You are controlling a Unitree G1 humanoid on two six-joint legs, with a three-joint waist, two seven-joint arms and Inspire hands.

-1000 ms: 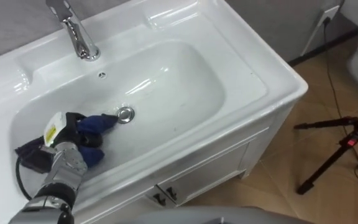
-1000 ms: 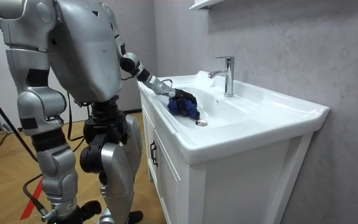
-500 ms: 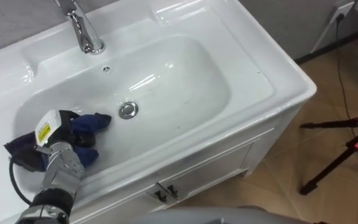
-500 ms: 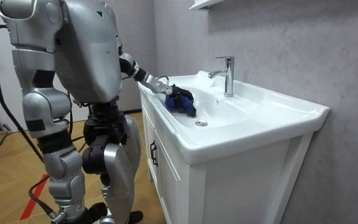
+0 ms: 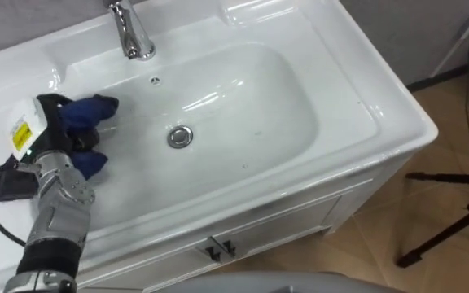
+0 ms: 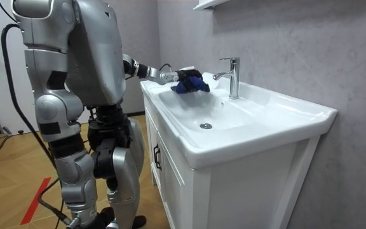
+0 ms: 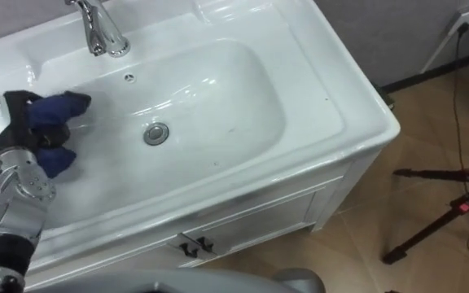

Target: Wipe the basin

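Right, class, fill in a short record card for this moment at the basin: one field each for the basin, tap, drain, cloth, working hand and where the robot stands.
basin: white basin set in a white cabinet
tap: chrome tap on the back rim, no water running
drain: round metal drain at the bowl's middle, uncovered
cloth: blue cloth, bunched, at the bowl's left end
hand: left hand, fingers curled round the cloth
robot: stands upright in front of the cabinet, left arm reaching over the rim
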